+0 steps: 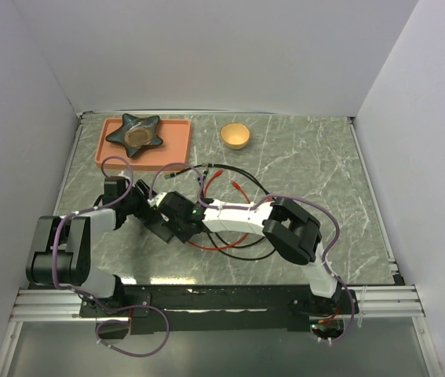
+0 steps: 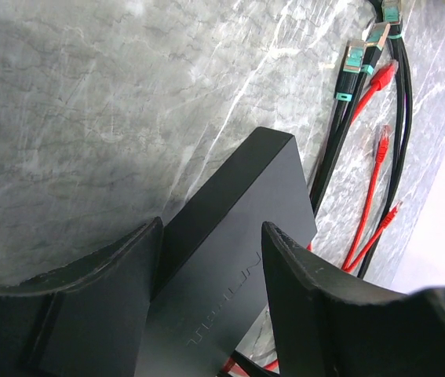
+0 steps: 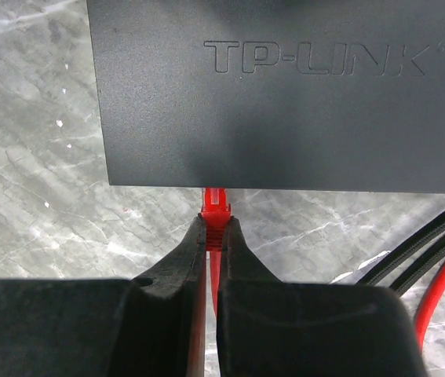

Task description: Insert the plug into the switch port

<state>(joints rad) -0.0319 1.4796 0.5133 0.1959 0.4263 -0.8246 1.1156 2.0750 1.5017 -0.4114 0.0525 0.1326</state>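
Right wrist view: the right gripper pinches a red plug between narrow, nearly closed jaws, and the cable trails back between the fingers. The plug's tip meets the near edge of the black switch box, whose top reads TP-LINK. The switch port is hidden under that edge, so how deep the plug sits cannot be told; most of its body shows outside.

Left wrist view: the left gripper straddles the same box, one finger at each side, jaws partly spread. Whether the pads already press the box I cannot tell. The box sits on the marble table, between the two arms in the top view.

The step in hand appears to be seating the plug. To do it well, the left claw should brace the box firmly so it cannot slide. The right should push straight along the plug's axis, level with the port, without twisting. Loose cables lie just beside the box and could snag.
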